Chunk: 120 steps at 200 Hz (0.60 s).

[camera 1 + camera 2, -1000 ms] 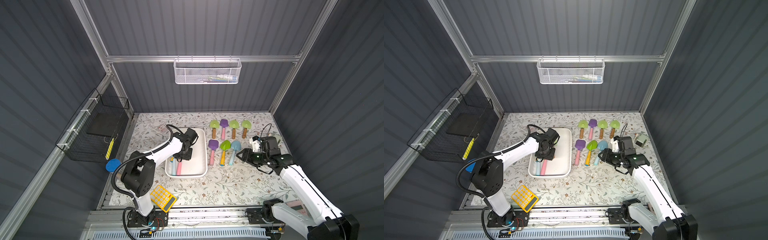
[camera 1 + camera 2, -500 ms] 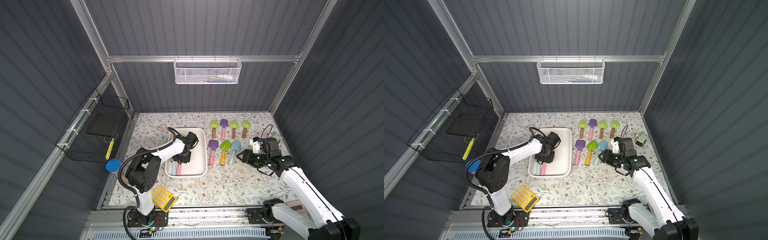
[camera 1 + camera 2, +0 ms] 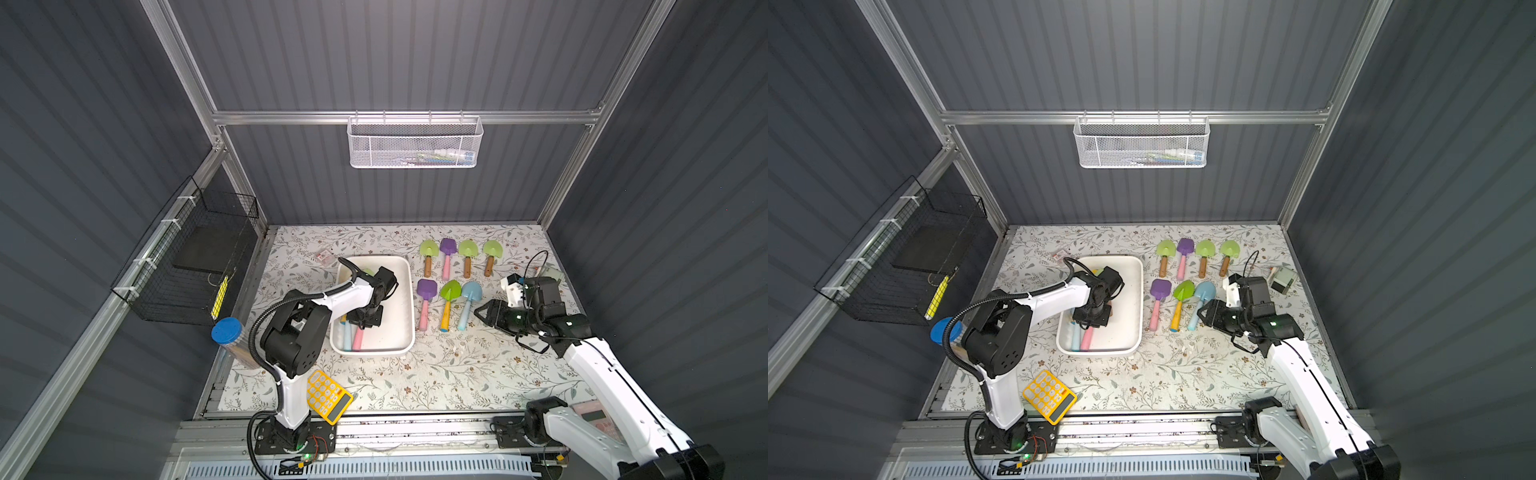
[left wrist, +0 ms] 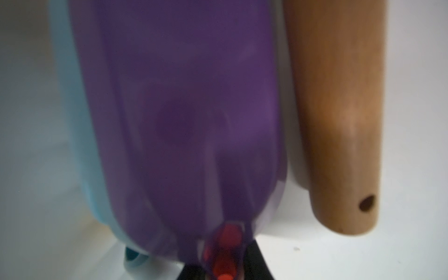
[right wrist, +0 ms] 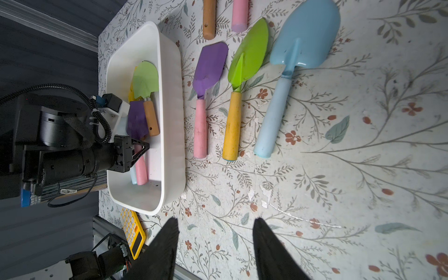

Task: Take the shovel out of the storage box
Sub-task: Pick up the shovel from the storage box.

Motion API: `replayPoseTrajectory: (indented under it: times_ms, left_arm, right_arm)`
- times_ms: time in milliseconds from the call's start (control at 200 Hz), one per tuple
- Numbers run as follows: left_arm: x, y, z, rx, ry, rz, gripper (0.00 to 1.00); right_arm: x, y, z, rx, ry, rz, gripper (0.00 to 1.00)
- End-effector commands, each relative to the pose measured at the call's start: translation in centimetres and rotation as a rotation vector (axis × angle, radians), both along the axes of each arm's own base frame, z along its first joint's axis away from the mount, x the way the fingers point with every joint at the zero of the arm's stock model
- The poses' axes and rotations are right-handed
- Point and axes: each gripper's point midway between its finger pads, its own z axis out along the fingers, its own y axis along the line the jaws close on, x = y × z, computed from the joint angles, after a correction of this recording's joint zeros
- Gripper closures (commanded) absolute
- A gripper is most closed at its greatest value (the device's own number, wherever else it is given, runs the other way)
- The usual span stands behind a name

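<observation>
The storage box (image 3: 397, 320) (image 3: 1125, 318) sits on the floral tabletop (image 3: 436, 374), left of centre, with its long axis running near to far. The left gripper (image 3: 362, 326) reaches down into the box. In the right wrist view, the left gripper (image 5: 143, 145) has its jaws clamped together on the pink handle of the purple shovel (image 5: 137, 121), close to the blade. This shovel is inside the box, toward the left wall, with its blade toward the far end. Whether it rests on the box floor cannot be determined. In the left wrist view the purple shovel (image 4: 181, 121) fills most of the frame, blurred. A light blue shovel (image 4: 72, 109) lies against it, and a green shovel (image 5: 145, 80) with a wooden handle lies just to its right. The right gripper (image 5: 214, 223) hovers above bare tabletop right of the box, jaws apart and holding nothing. Seven more shovels lie on the tabletop between the box and the right arm: a far row (image 3: 468, 248) of four and a near row (image 3: 451, 291) of three. A yellow calculator (image 3: 328, 397) lies at the near left edge.
</observation>
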Motion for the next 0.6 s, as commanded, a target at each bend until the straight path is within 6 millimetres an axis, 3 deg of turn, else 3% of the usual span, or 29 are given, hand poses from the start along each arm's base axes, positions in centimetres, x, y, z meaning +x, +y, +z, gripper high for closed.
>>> replayPoseTrajectory:
  times_ms: [0,175,205,340,455,595]
  left_arm:
    - [0.1,-0.5,2.3,-0.026,-0.024,0.001,0.93]
    - [0.4,-1.2,7.7,-0.111,-0.093,0.009,0.96]
    - [1.2,-1.8,9.8,-0.149,-0.138,0.012,0.96]
    - [2.3,-3.6,14.8,-0.267,-0.221,0.007,0.97]
    - [3.3,-6.2,17.5,-0.393,-0.246,-0.002,0.98]
    - [4.7,-9.6,19.2,-0.554,-0.256,-0.011,0.98]
  right_arm:
    - [-0.5,0.2,-0.2,0.005,0.008,0.016,0.48]
    - [-0.5,0.7,0.5,0.034,-0.007,0.031,0.48]
    - [-0.4,0.7,0.7,0.039,-0.013,0.032,0.48]
    - [-0.4,1.4,2.1,0.066,-0.051,0.053,0.48]
    - [-0.7,2.7,3.6,0.075,-0.094,0.097,0.46]
    - [-0.9,4.0,5.7,0.111,-0.155,0.127,0.42]
